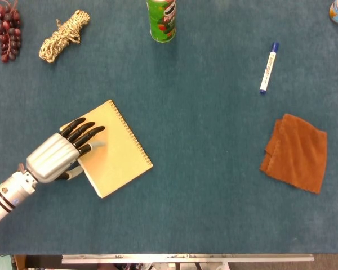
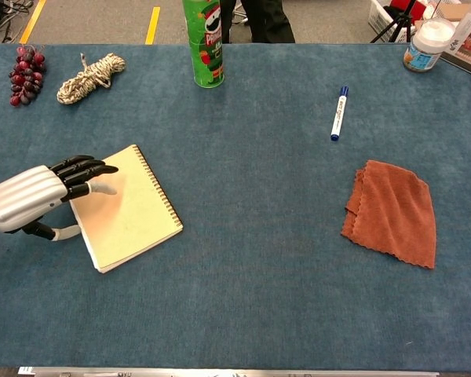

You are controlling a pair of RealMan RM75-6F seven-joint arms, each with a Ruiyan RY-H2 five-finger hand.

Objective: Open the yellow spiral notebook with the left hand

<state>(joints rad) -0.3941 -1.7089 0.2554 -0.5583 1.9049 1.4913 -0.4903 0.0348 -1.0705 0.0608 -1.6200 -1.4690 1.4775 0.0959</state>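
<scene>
Lower left of the frame, the yellow notebook point(image 1: 115, 149) lies closed on the tabletop point(image 1: 214, 185), the left hand point(image 1: 59, 154) over its free edge. The fingers point(image 1: 84, 132) are spread, holding nothing. The cover looks thin and bendy; I'd lift it there, opposite the spiral

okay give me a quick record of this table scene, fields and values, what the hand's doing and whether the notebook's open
notebook: yellow spiral notebook, closed, flat, spiral on its right edge
left hand: left hand over the notebook's left edge, fingers extended across the cover; whether it grips is unclear
right hand: not in view
far edge: grapes, rope bundle, green can
right side: blue marker, orange cloth
</scene>
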